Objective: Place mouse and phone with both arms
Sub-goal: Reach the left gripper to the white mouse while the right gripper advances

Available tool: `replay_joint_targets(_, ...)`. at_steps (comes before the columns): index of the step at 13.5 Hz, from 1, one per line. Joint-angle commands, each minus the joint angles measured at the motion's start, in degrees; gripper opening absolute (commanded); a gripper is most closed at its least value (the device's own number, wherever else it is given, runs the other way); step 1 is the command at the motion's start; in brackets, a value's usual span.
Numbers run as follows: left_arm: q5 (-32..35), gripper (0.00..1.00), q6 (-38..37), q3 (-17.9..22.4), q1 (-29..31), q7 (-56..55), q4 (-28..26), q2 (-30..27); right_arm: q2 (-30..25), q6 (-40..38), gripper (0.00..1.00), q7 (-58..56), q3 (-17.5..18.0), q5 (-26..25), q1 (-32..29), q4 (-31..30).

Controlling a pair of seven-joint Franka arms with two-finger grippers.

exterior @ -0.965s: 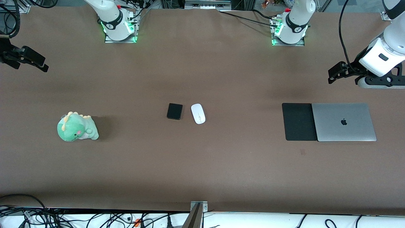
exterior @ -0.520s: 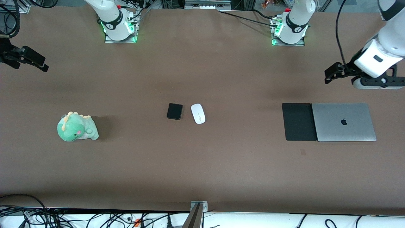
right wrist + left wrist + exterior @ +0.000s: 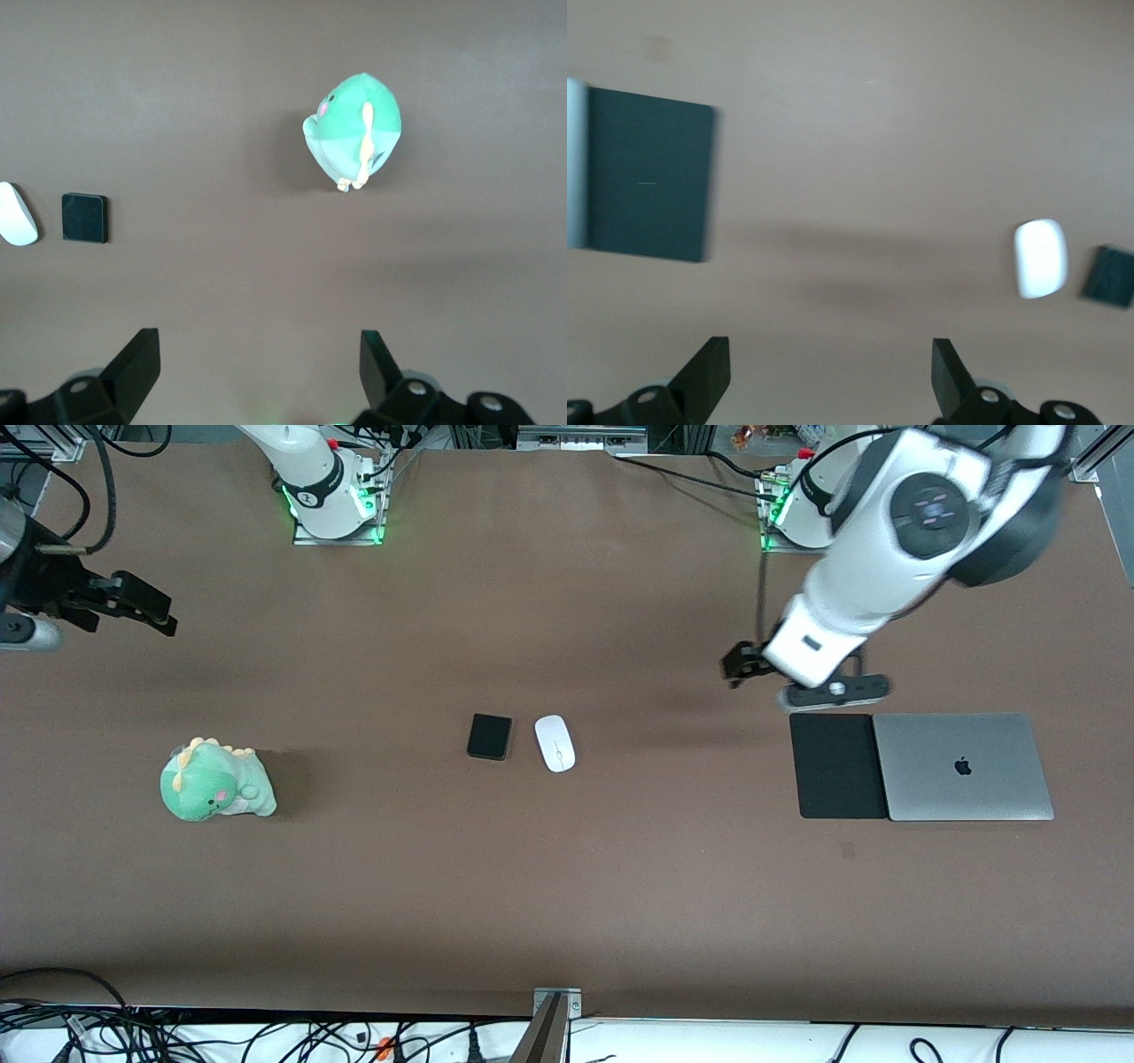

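The white oval mouse and the small black phone lie side by side at the table's middle, the phone toward the right arm's end. Both show in the left wrist view, mouse and phone, and in the right wrist view, mouse and phone. My left gripper is open and empty in the air, over bare table beside the black mouse pad. My right gripper is open and empty over the table's edge at the right arm's end.
A closed silver laptop lies against the mouse pad at the left arm's end. A green plush dinosaur sits toward the right arm's end, also in the right wrist view. Cables hang along the table's near edge.
My left arm has swung in from the table's end toward the middle, its gripper now by the mouse pad's corner. My right gripper has moved a little inward. Mouse and phone have not moved.
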Motion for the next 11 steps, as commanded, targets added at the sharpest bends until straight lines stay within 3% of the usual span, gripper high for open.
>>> replay_joint_targets(1,2.10,1.00,5.40,-0.94,-6.86,-9.90,4.66,9.84,0.96,-1.06,1.00,-0.40,-0.14,0.64,0.11,-0.01)
replay_joint_targets(3,5.35,1.00,5.49,-0.76,-11.53,-15.87,11.60,18.63,2.19,-1.06,1.00,0.57,-0.14,0.64,2.30,-0.01)
replay_joint_targets(6,12.90,1.00,5.58,0.81,-19.52,-24.75,17.94,27.08,3.25,-1.41,1.00,0.66,-0.14,0.64,3.01,-0.36)
replay_joint_targets(8,16.78,1.00,5.76,5.01,-26.89,-29.42,22.51,32.44,3.25,-1.50,1.00,0.66,-0.14,0.73,3.01,-0.54)
replay_joint_targets(11,16.36,1.00,8.56,13.10,-37.10,-34.18,28.49,38.78,3.86,-0.71,1.00,0.66,-0.23,0.64,3.01,-0.37)
